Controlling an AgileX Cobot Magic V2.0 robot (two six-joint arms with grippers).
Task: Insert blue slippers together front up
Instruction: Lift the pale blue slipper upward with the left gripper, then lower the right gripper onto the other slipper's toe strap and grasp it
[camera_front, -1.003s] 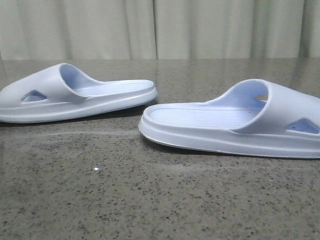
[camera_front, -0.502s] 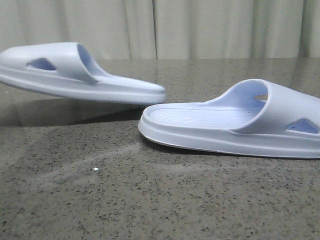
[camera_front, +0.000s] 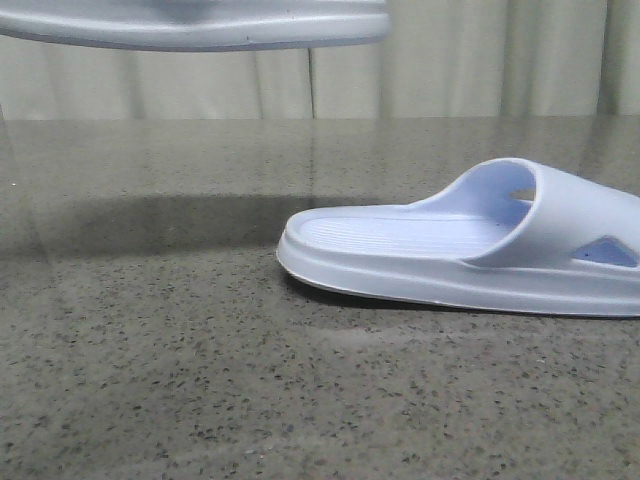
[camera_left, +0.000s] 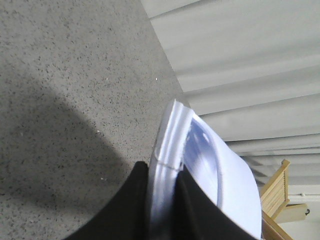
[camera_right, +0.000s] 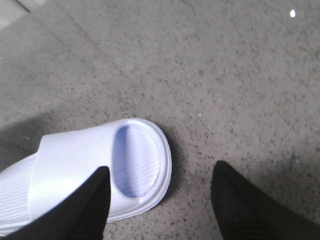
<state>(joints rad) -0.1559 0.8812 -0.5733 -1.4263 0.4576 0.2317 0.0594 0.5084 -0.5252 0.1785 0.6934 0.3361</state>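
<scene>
Left tool (camera_left: 162, 200) clamps one pale blue foam slipper (camera_left: 210, 170) above the speckled counter (camera_front: 200, 380); right tool (camera_right: 160, 200) hangs open over its mate (camera_right: 90, 175).

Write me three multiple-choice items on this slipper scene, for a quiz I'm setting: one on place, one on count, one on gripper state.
1. Where is the lifted slipper in the front view?
A. top left, off the table
B. flat beside the other
C. inside the other

2. How many slippers lie on the table?
A. none
B. one
C. two

3. The right gripper is:
A. shut on a slipper
B. open
C. out of view

Answers: 1 A, its sole hangs above the tabletop; 2 B, only the resting slipper lies there; 3 B, its fingers stand apart, holding nothing.
</scene>
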